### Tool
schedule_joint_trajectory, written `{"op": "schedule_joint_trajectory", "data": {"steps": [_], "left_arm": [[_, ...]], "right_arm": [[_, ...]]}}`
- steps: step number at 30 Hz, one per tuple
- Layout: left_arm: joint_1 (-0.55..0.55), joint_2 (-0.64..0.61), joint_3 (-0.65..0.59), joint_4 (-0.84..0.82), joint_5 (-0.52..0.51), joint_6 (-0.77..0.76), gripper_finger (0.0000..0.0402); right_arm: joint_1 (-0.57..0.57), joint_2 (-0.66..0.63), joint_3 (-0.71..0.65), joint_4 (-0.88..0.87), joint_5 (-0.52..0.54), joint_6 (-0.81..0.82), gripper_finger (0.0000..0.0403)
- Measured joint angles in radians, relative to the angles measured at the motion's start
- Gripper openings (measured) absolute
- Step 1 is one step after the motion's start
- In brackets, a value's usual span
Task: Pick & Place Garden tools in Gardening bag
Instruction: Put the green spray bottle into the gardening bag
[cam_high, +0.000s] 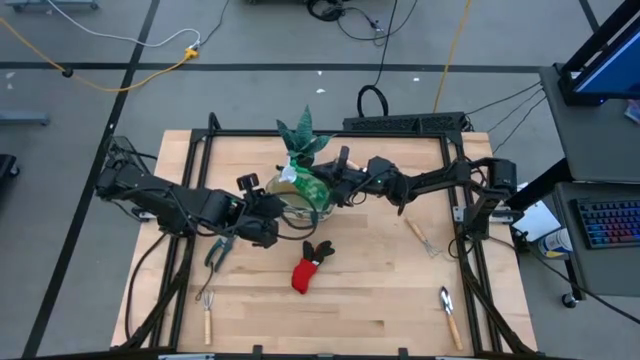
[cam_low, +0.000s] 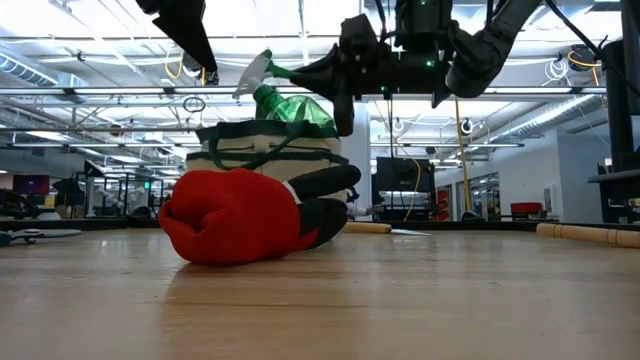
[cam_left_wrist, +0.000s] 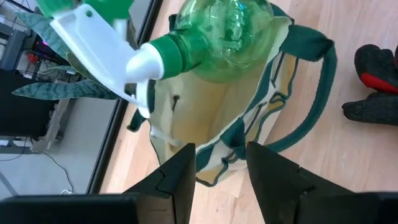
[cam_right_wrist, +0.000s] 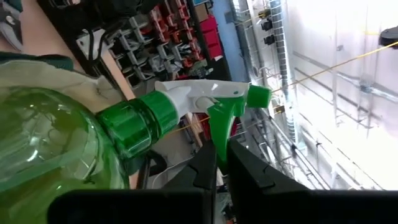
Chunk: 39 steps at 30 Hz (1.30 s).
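Green translucent spray bottle (cam_left_wrist: 230, 37) — clear plastic body, green collar, white trigger head; currently tilted over the mouth of the gardening bag (cam_left_wrist: 261, 124), body lowest, nozzle pointing out past the rim. Right end effector (cam_right_wrist: 217, 163) clenched on the bottle at the trigger, just below the neck; a sound hold, since the round body looks smooth and likely slippery, light if unfilled, and would dent under a hard squeeze. Left end effector (cam_left_wrist: 217, 163) released, fingers parted, hovering just beside the bag's near rim. Bag: soft beige fabric with dark green trim and loop handles, limp-walled, apt to sag or shift when pushed, so the opening may need steadying. Red-and-black glove (cam_high: 312, 267) lies on the tabletop (cam_high: 380, 300) near the bag — soft, easily pinched anywhere. Pruning shears (cam_high: 217, 252), a fork (cam_high: 207, 311) and two trowels (cam_high: 449, 314) lie apart, rigid; best taken at the handles. Spiky plant (cam_high: 300, 140) stands behind the bag.
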Motion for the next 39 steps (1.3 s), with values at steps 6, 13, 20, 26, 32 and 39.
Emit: {"op": "schedule_joint_trajectory", "data": {"steps": [6,13,20,26,32,39], "left_arm": [[0.0,0.0,0.0,0.0,0.001,0.0,0.0149],[0.0,0.0,0.0,0.0,0.001,0.0,0.0149],[0.017,0.0,0.0,0.0,0.003,-0.001,0.0149],[0.038,0.0,0.0,0.0,0.003,0.0,0.0149],[0.052,0.0,0.0,0.0,0.016,0.0,0.0149],[0.056,0.0,0.0,0.0,0.026,0.0,0.0149]], "right_arm": [[-0.001,-0.001,0.0,-0.148,0.0,-0.03,0.0015],[-0.001,-0.001,0.0,-0.174,0.0,-0.031,0.0015],[0.0,-0.001,0.0,-0.229,-0.002,-0.031,0.0016],[0.0,-0.001,0.0,-0.264,-0.003,-0.031,0.0032],[0.0,-0.001,0.0,-0.252,-0.003,-0.015,0.007],[0.014,-0.001,0.0,-0.25,0.006,0.003,0.0113]]}}
